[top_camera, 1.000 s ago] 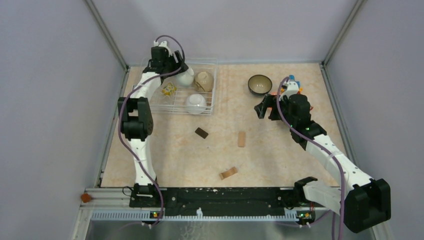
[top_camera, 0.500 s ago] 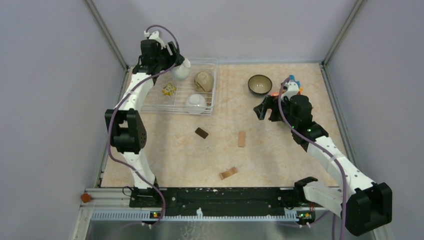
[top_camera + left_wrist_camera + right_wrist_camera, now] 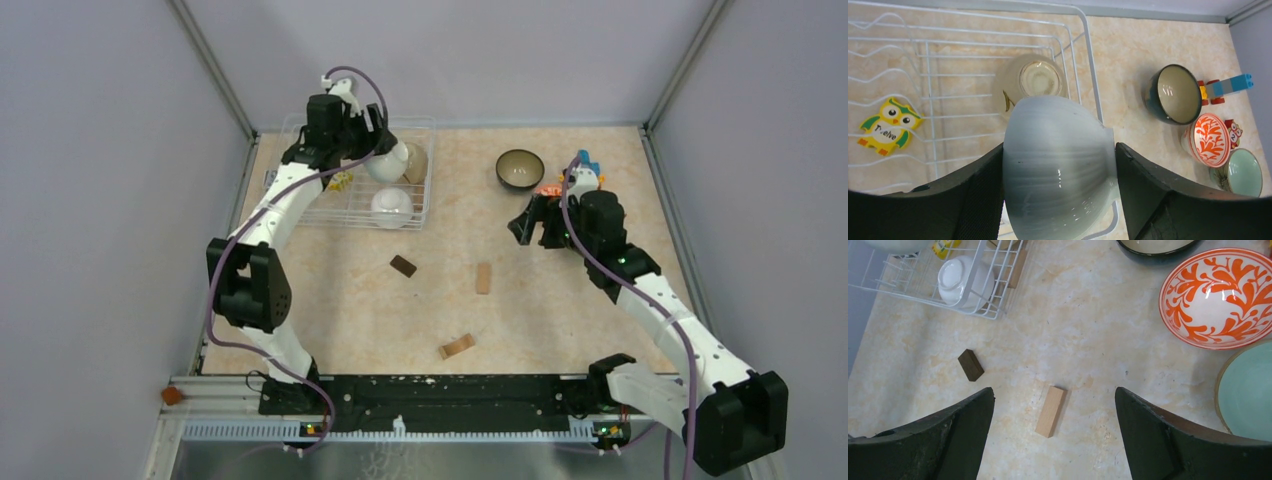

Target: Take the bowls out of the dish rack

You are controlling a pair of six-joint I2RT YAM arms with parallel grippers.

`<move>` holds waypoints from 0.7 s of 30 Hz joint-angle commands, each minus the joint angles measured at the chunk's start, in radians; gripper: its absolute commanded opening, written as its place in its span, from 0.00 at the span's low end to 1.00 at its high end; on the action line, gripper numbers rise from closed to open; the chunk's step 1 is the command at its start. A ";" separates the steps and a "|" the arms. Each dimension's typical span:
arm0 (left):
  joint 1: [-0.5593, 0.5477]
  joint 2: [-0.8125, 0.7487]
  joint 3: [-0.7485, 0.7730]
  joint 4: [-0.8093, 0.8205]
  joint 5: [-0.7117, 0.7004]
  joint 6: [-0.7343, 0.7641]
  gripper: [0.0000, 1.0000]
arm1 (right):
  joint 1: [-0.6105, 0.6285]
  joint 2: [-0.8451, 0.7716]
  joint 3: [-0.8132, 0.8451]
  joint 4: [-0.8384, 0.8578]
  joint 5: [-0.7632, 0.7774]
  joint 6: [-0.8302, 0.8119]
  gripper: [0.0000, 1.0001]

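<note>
My left gripper (image 3: 378,152) (image 3: 1059,148) is shut on a white bowl (image 3: 389,161) (image 3: 1058,165), held upside down above the right end of the dish rack (image 3: 430,178) (image 3: 1083,50). In the rack a tan bowl (image 3: 416,160) (image 3: 1035,77) and a white bowl (image 3: 391,207) (image 3: 960,280) lie upside down. On the table to the right stand a dark bowl (image 3: 520,168) (image 3: 1173,94), an orange-red patterned bowl (image 3: 1209,139) (image 3: 1218,297) and a pale-green bowl (image 3: 1243,172) (image 3: 1248,390). My right gripper (image 3: 528,222) (image 3: 1054,390) hangs open over the table with nothing between its fingers.
A yellow owl toy (image 3: 340,180) (image 3: 885,131) lies in the rack. A toy vehicle (image 3: 582,165) (image 3: 1225,87) sits behind the bowls. A dark block (image 3: 403,265) (image 3: 970,365), a light block (image 3: 484,278) (image 3: 1050,411) and another block (image 3: 457,346) lie mid-table.
My left gripper has lifted the white bowl, swung it back and left, then carried it right toward the rack's right end. The right arm has barely moved.
</note>
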 commanded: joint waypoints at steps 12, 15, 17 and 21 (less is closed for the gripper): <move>-0.101 -0.162 -0.073 0.037 0.032 -0.032 0.60 | 0.048 0.050 0.097 0.055 -0.106 -0.002 0.78; -0.103 -0.180 -0.083 0.065 0.097 -0.065 0.60 | 0.048 0.068 0.120 0.064 -0.121 0.026 0.78; -0.103 -0.193 -0.096 0.107 0.156 -0.102 0.60 | 0.047 0.069 0.128 0.078 -0.127 0.049 0.78; -0.102 -0.199 -0.106 0.185 0.299 -0.200 0.61 | 0.047 0.054 0.128 0.132 -0.150 0.110 0.78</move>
